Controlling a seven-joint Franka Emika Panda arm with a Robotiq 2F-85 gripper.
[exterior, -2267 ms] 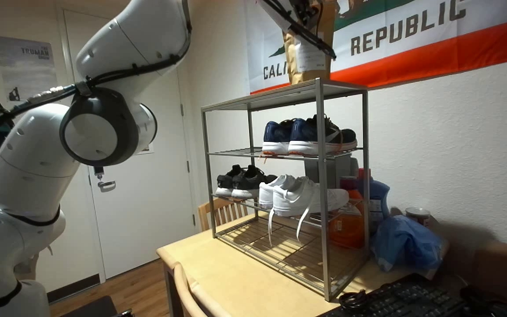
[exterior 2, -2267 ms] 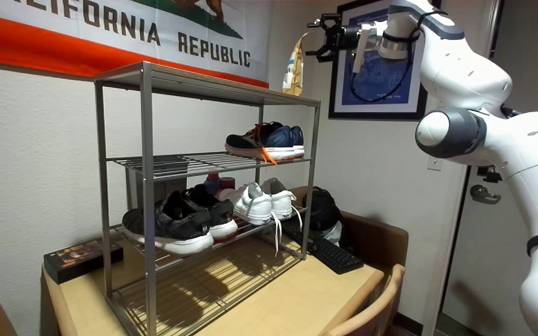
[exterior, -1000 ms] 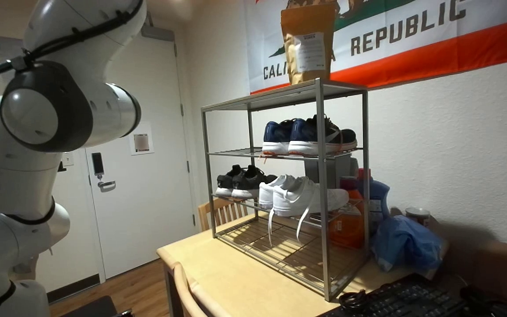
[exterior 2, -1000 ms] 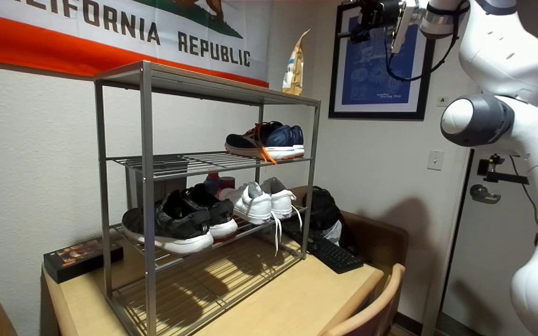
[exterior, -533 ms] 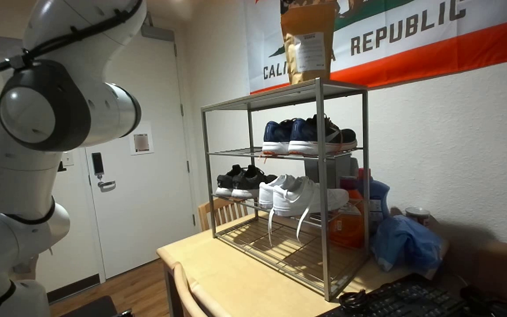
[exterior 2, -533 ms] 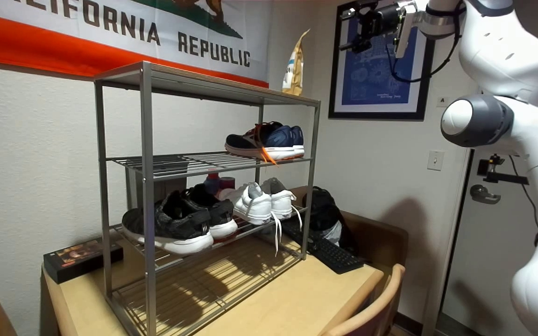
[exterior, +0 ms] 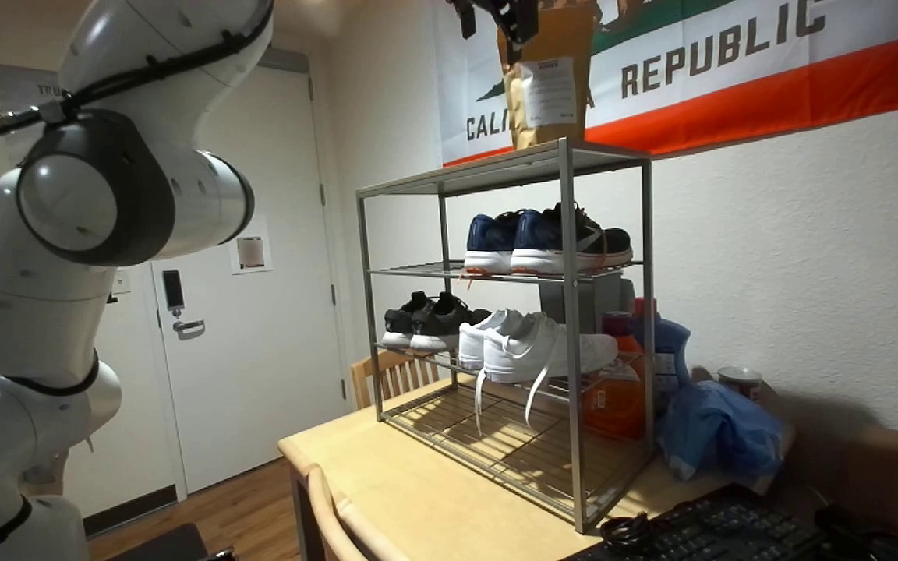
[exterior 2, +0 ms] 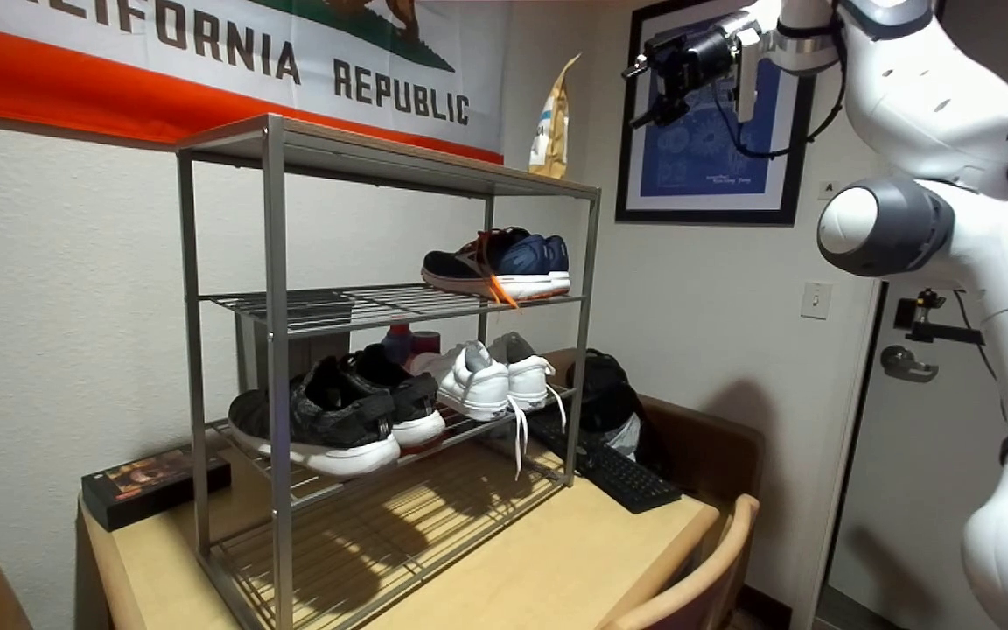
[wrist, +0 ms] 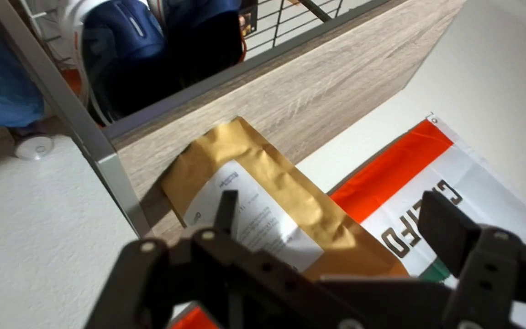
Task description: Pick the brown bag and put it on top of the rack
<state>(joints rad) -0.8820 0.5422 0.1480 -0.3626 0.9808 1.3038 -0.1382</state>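
Note:
The brown bag [exterior: 550, 89] stands upright on top of the rack [exterior: 488, 173], near one end, with a white label on its side. It also shows edge-on in an exterior view [exterior 2: 552, 136] and large in the wrist view [wrist: 304, 196]. My gripper [exterior 2: 635, 96] is open and empty, apart from the bag and above the level of the rack top, with fingers tilted slightly down. In the wrist view the fingers [wrist: 331, 196] are wide apart, one in front of the label, the other in front of the flag. In an exterior view the gripper [exterior: 491, 43] is partly cut off.
Shoes stand on the rack's middle shelves, such as the blue pair [exterior: 546, 241] and the white pair [exterior: 527, 347]. A flag [exterior: 730, 70] hangs on the wall behind the rack. A framed picture [exterior 2: 705, 149] hangs beyond the gripper. A keyboard [exterior 2: 626, 477] lies on the table.
The gripper was beside the bag, then drew back and up away from it. Since then it has come down a little and slightly toward the rack. The bag stays in place.

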